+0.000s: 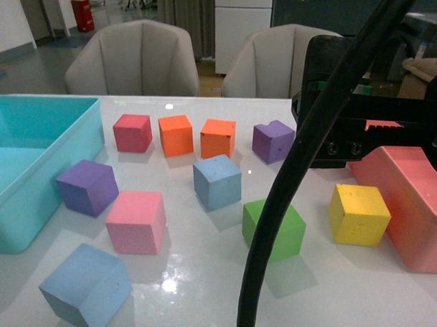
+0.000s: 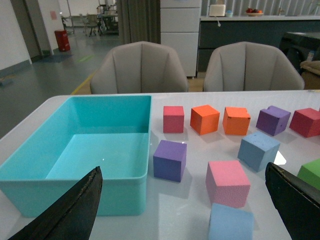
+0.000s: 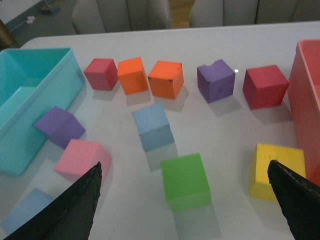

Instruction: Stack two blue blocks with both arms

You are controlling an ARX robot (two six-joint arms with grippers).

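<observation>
Left gripper hangs wide open and right gripper is partly open, both holding nothing, the central blue block and nearer blue block well apart.

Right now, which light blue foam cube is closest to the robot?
The light blue foam cube at the near edge of the white table; the other blue cube sits mid-table.

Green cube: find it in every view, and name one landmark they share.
Front view: green cube right of centre, partly behind the black cable.
Left wrist view: cut off by the frame edge.
Right wrist view: fully visible, near the middle.
Shared landmark: the central blue block, its neighbour in all three.
</observation>
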